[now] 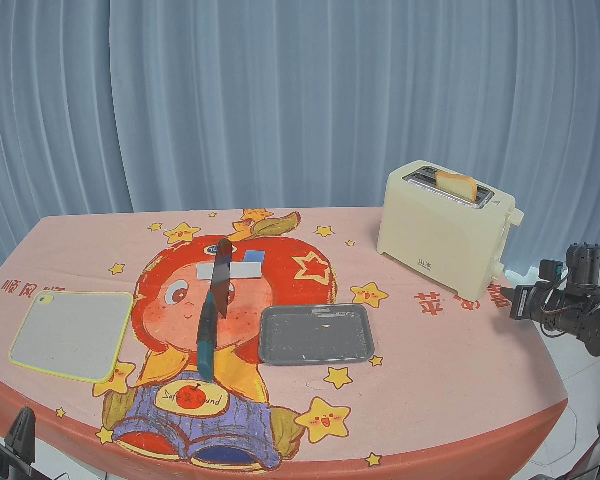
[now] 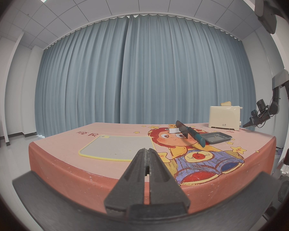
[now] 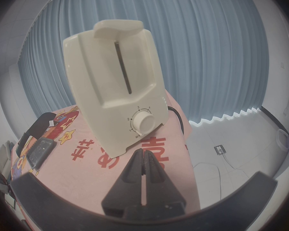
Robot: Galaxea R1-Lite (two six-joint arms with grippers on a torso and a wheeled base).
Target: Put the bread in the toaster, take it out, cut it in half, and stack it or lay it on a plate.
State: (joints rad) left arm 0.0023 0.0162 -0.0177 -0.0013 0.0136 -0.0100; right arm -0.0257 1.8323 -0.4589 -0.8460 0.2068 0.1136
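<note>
In the head view, the bread (image 1: 456, 185) stands in the toaster (image 1: 440, 241) slot, well apart from the plate (image 1: 315, 333). Left wrist: my left claw (image 2: 147, 152) is closed, empty. Right wrist: my right claw (image 3: 143, 153) is closed too — approaching shut, it could shove the toaster.

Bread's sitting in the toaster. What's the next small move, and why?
Probably raise the right gripper toward the lever to press it down: the bread stands high in the toaster, the lever is at the top of its slot, and the shut gripper faces that end.
</note>
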